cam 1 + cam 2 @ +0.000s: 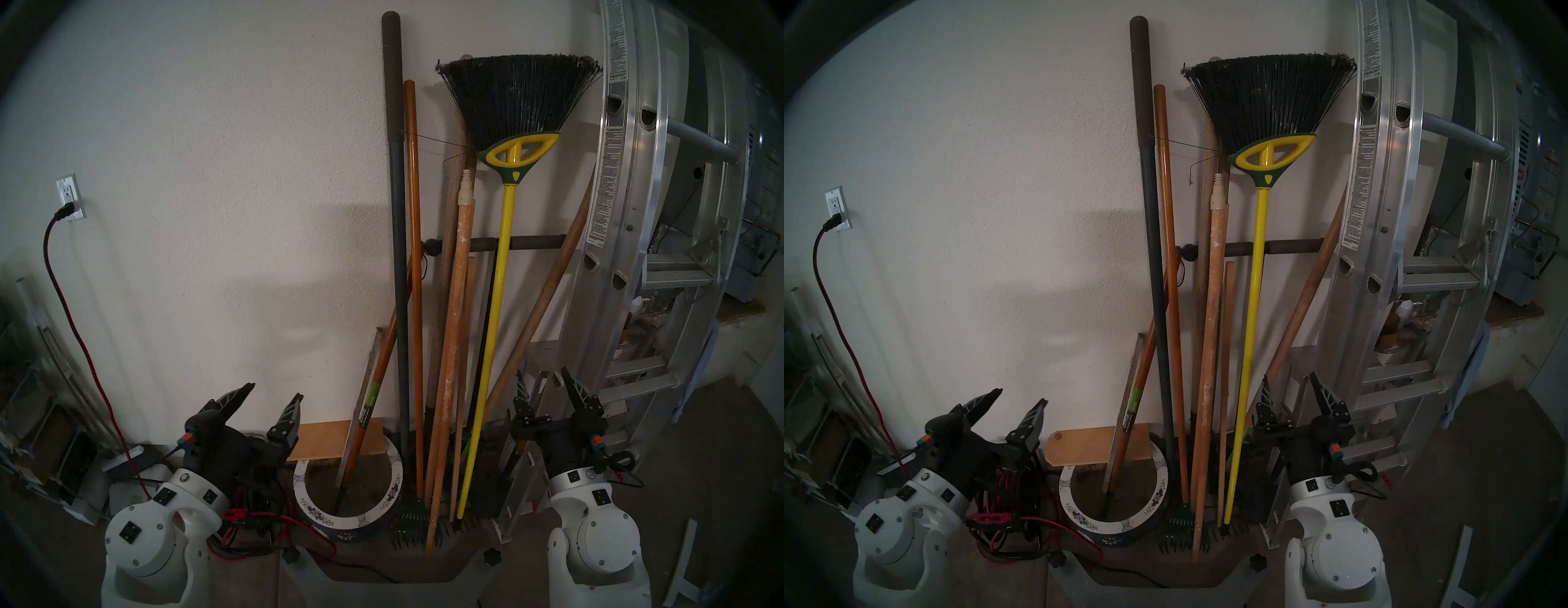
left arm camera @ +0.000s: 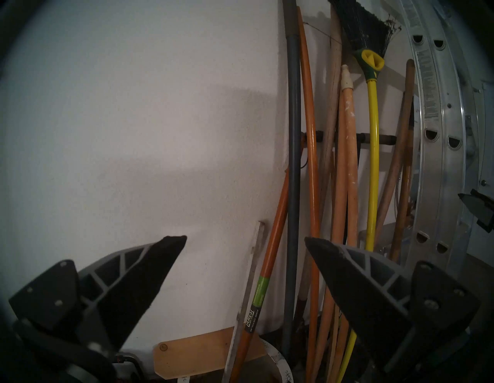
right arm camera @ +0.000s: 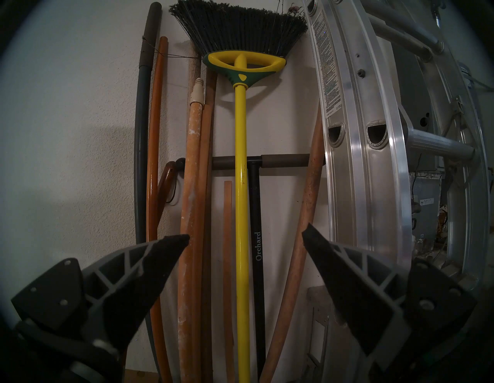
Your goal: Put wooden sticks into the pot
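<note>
The pot (image 1: pixel 352 521), low with a white flowered rim, stands on the floor against the wall between my arms. The wooden sticks lean on the wall to its right, their feet outside it: a paint-speckled pole (image 1: pixel 452 339) with an off-white tip, a yellow-handled broom (image 1: pixel 492 318) with its bristles up, and a plain tan pole (image 1: pixel 547 297) slanting right. My left gripper (image 1: pixel 275 390) hangs open to the left of the pot, holding nothing. My right gripper (image 1: pixel 542 371) is open and empty beside the tan pole, with the broom handle (image 3: pixel 242 187) straight ahead of it.
An orange-handled tool (image 1: pixel 373 403) and a grey metal strip (image 1: pixel 360 403) stand in the pot. A grey-handled tool (image 1: pixel 396 212) and an orange pole (image 1: pixel 413 254) lean beside it. Rake heads (image 1: pixel 407 522) lie at the sticks' feet. An aluminium ladder (image 1: pixel 628 212) fills the right, cables (image 1: pixel 250 522) the left.
</note>
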